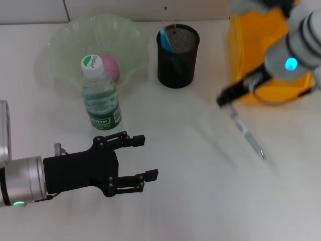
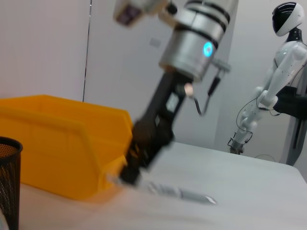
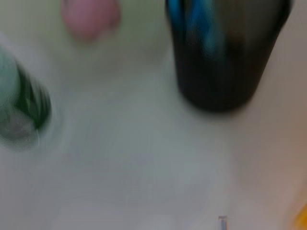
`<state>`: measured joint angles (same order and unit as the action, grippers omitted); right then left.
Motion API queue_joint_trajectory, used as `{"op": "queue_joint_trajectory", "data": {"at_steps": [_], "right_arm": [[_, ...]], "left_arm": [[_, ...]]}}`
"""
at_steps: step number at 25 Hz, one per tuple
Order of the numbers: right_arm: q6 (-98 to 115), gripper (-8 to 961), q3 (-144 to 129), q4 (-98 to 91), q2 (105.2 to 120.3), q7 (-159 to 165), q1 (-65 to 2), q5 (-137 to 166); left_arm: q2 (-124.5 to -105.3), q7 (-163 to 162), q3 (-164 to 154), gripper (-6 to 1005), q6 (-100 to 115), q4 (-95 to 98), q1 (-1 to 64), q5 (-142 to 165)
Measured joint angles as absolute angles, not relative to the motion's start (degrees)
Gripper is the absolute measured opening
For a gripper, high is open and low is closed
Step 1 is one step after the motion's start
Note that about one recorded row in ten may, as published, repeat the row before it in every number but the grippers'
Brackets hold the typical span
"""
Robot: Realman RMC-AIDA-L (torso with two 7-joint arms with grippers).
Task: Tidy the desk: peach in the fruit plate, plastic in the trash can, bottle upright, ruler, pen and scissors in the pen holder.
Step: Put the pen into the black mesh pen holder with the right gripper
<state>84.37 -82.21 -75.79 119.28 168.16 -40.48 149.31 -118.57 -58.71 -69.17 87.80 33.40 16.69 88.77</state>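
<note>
The right gripper (image 1: 226, 99) hangs low just in front of the bin (image 1: 271, 55), right of the holder (image 1: 177, 49). A thin grey item, likely the pen (image 1: 249, 136), trails from its tip toward the desk; whether the jaws are clamped on it I cannot tell.

The risk, as I judge it: a loose hold could let the pen slip and roll off, or a tilted pen could catch the holder's rim and tip it.

The left gripper (image 1: 145, 159) waits with fingers spread, in front of the bottle (image 1: 101, 98), left of the holder.

Counted:
- one peach (image 1: 109, 67), in one plate (image 1: 65, 40)
- one upright bottle
- one holder with blue items
- one bin
</note>
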Motion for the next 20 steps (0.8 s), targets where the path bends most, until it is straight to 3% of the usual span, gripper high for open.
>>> {"op": "queue_joint_trajectory", "data": {"at_steps": [9,20], "right_arm": [[64.6,191,-72.1,-90.5,119.56,153.7,-32.8,132.3],[46.6,195,-72.8,-61.6,119.45,102.1,-32.8,84.2]], "left_arm": [[-118.62,-58.7,-68.9,813,87.8,33.4,16.7,88.8],[-118.66,-58.7,-68.6,812,87.7,33.4,16.8,88.7]]}}
